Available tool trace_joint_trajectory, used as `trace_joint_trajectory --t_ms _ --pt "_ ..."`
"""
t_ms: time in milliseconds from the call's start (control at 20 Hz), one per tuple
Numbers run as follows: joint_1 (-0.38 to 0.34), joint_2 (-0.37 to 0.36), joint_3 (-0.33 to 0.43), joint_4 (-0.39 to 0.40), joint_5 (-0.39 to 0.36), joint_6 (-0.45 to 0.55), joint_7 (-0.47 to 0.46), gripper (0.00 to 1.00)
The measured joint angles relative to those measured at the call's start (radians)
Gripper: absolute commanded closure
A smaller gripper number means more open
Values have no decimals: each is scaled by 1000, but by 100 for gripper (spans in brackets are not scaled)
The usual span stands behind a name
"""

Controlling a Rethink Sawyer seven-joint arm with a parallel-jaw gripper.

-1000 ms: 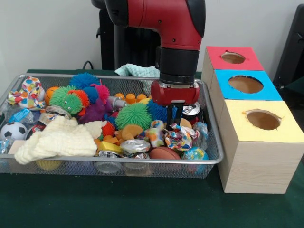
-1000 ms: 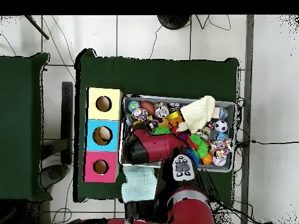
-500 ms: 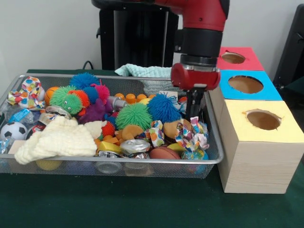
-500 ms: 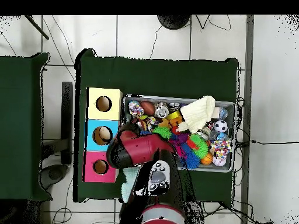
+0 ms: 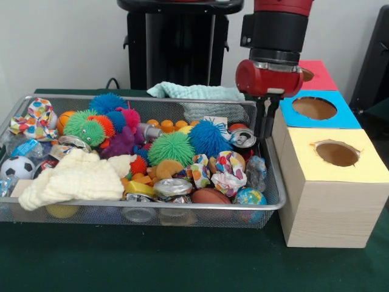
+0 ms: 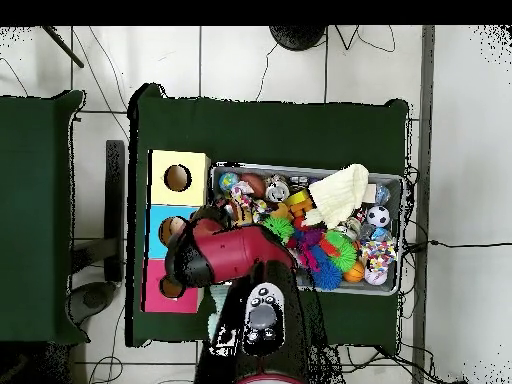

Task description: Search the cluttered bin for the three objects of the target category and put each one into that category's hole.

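A wire mesh bin [image 5: 152,207] holds mixed clutter: spiky rubber balls in blue [image 5: 208,137] and green [image 5: 171,148], a crushed can [image 5: 244,139], a crumpled colourful cloth [image 5: 228,173], a cream knitted cloth [image 5: 76,176] and small sport balls. To its right stand three boxes with round holes, topped red [image 5: 321,78], blue [image 5: 347,119] and yellow [image 5: 364,165]. My gripper [image 5: 265,129] hangs over the bin's right rim, just beside the blue box. Its fingers are close together with nothing seen between them. In the overhead view the arm [image 6: 228,256] hides the gripper and overlaps the blue box [image 6: 158,218].
A teal cloth [image 5: 191,91] lies on the table behind the bin. A soccer ball [image 5: 17,167] and a patterned bow [image 5: 36,115] sit at the bin's left end. A globe ball [image 5: 249,198] rests at the front right corner. Green table cloth [image 5: 182,261] runs along the front.
The gripper rose out of the bin near the can and swung right to the blue box. The colourful cloth lifted slightly, then settled back in the bin.
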Motion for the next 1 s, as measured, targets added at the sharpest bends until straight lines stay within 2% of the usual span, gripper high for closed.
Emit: trace_joint_trajectory --t_ms 50,250,450,600,800,1000 --pt "-53 -4 36 4 0 0 0 0" --pt "-118 -3 79 8 -1 0 0 0" --pt "-153 -2 93 8 -1 -1 0 0" --pt "-127 -5 77 8 -1 -1 0 0" --pt "-55 -14 47 9 -2 -1 0 0" --pt "-41 -21 60 10 -1 -12 0 0"
